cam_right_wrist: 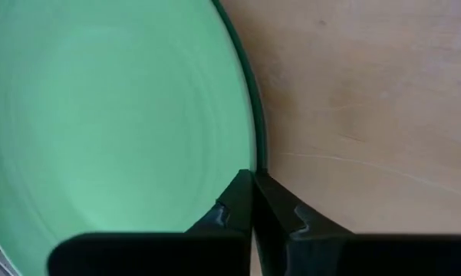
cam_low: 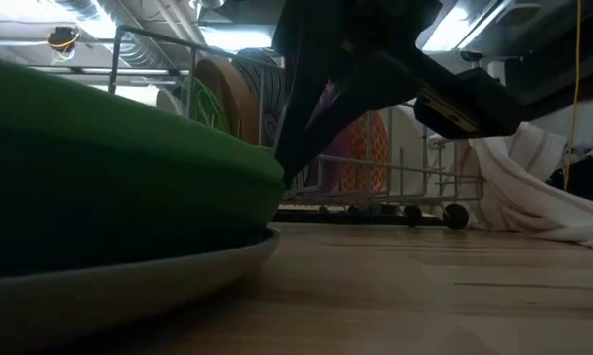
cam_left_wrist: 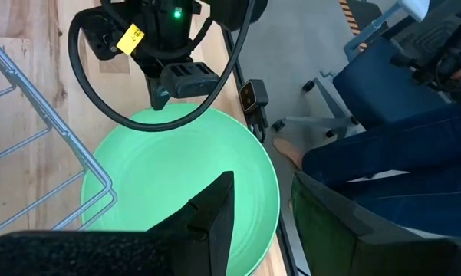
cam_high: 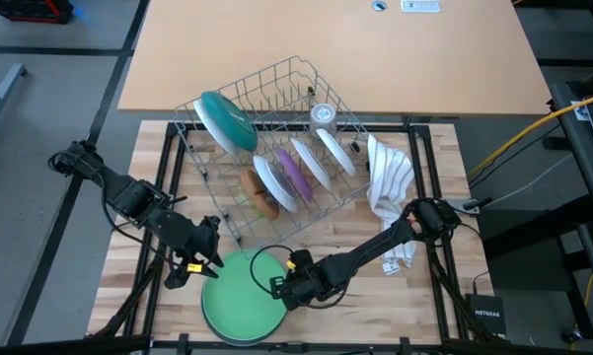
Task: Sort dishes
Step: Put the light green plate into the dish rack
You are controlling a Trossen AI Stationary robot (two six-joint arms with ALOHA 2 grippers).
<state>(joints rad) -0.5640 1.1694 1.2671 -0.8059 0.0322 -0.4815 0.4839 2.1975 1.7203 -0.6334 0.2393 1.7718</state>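
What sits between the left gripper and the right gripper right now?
Only the green plate: in the high view the left gripper is at its far-left rim and the right gripper, shut, at its right rim.

A large round green plate (cam_high: 239, 304) lies flat at the table's six o'clock (a dark green plate (cam_low: 128, 286) beneath it). At twelve o'clock, a teal bowl (cam_high: 224, 119) and smaller white (cam_high: 273, 181), purple (cam_high: 292, 170) and brown (cam_high: 261, 193) plates stand on edge.

Green plate (cam_right_wrist: 115, 115) cropped (wrist view)
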